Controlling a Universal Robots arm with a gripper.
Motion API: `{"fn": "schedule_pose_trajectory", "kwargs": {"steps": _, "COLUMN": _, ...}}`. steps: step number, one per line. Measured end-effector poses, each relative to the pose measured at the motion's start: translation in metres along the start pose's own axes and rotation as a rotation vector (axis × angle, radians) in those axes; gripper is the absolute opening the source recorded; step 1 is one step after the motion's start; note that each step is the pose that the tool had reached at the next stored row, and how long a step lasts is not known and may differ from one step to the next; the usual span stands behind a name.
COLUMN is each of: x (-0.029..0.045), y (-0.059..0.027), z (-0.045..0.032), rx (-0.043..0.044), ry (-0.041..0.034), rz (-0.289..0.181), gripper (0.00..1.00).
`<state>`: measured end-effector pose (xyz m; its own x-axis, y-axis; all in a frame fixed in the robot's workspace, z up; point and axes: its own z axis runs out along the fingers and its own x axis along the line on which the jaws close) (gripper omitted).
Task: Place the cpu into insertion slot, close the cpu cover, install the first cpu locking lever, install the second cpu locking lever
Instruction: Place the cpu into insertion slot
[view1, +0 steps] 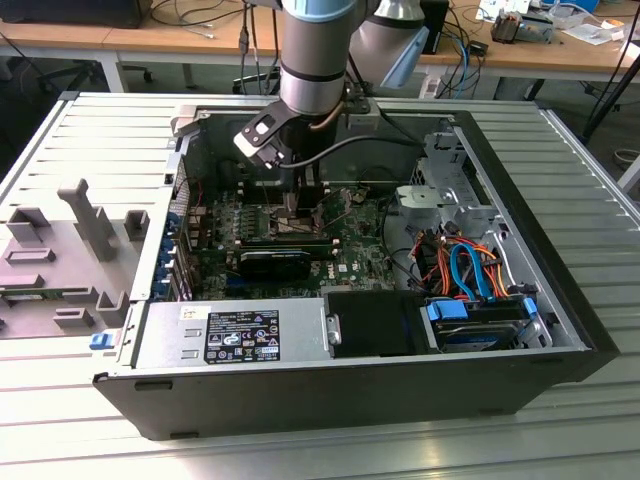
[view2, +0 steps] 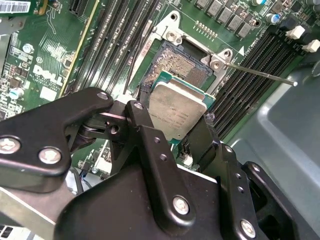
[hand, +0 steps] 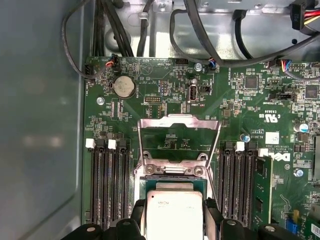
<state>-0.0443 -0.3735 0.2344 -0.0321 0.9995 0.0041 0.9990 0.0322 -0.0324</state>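
Inside the open computer case (view1: 350, 385), which is set on a slatted metal table (view1: 60, 420), the arm (view1: 315, 60) is seen reaching down over the green motherboard (hand: 165, 90). The gripper (view2: 172, 117) is clamped on the cpu (view2: 177, 112): two opposite edges of the chip are gripped between the black fingers (view2: 145, 130), with the dull silver top left uncovered. In the second wrist view the cpu is shown over the near part of the insertion slot (view2: 182, 62), and the field of contacts in the dark recess is exposed beyond it. The chip appears to be held just above the slot and slightly skewed to its rim, though whether any edge is touching cannot be told.

The cpu cover (hand: 178, 121) is raised on the far side of the slot in the first wrist view, so that board is seen through its square cut-out. A thin locking lever (view2: 260, 73) is seen slanting away from one corner of the socket frame, over the black memory slots (view2: 250, 95). Rows of such slots flank the socket on both sides. A coin cell (hand: 123, 86) is seated on the board beyond the cover.
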Motion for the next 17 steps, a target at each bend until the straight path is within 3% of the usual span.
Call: {"fn": "schedule_pose_trajectory", "kwargs": {"steps": 17, "x": -0.0067, "y": -0.0056, "z": 0.0124, "rx": 0.0000, "ry": 0.0000, "rz": 0.000, "gripper": 0.55}}
